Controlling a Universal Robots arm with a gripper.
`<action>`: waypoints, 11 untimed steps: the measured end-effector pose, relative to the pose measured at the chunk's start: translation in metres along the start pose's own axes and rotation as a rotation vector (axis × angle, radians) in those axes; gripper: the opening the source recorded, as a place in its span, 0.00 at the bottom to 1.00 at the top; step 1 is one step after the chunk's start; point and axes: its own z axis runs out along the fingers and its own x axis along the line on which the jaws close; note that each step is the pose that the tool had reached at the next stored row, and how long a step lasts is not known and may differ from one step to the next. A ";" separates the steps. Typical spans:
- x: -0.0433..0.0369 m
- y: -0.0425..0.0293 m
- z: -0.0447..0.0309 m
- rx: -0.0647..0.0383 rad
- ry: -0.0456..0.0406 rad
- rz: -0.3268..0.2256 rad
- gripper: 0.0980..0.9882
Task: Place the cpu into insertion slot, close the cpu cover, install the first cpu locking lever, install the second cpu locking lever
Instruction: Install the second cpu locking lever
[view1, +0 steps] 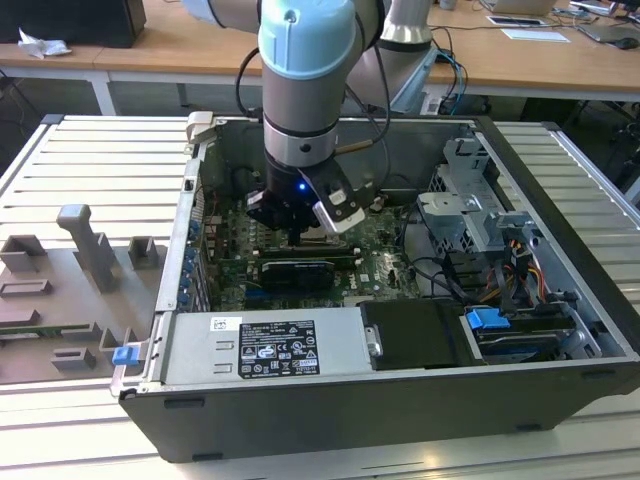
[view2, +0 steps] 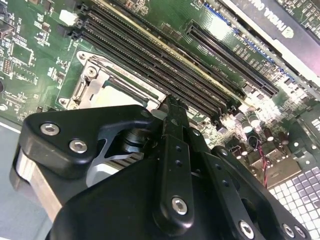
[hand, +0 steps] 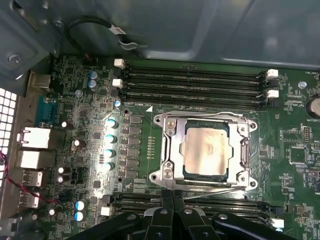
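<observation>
The black metal fingers (hand: 173, 200) are pressed together with no gap between them, and they hold nothing. Their tips hang just above the near edge of the square dark insertion slot (hand: 172, 172) with its thin metal rim, right where the slot meets a row of long black memory slots (hand: 135, 200). In the second wrist view the same fingers (view2: 175, 107) point down at that edge of the insertion slot (view2: 82, 90).

Just past the fingertips lies the small flat square cpu (hand: 206, 150) with its pale silver top. It sits flat inside the slot. The thin silver-grey cpu cover (hand: 170, 140), a square frame with a big window in the middle, lies down flat around the chip, so the chip shows through the window.

Farther from the fingers, on the other side of the slot, run more long black memory slots (hand: 195, 82) with white clips at their ends. Off to one side stand small round silver capacitors (hand: 111, 137) in a line. All of this sits on the green circuit board (hand: 75, 90).

In the exterior view the grey and light-blue robot arm (view1: 305, 70) reaches down into an open dark grey computer case (view1: 400, 400). The fingers (view1: 300, 222) are low over the green board inside it. The case rests on a pale ribbed metal surface (view1: 90, 160). Grey plastic holder blocks (view1: 85, 250) stand on the surface towards the exterior view's left.
</observation>
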 end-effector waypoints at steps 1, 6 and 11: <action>0.0000 0.0000 0.0003 0.000 -0.0001 0.000 0.01; 0.0000 -0.0001 0.0010 -0.004 -0.0004 0.000 0.01; 0.0009 -0.0009 0.0039 -0.004 -0.0004 0.000 0.01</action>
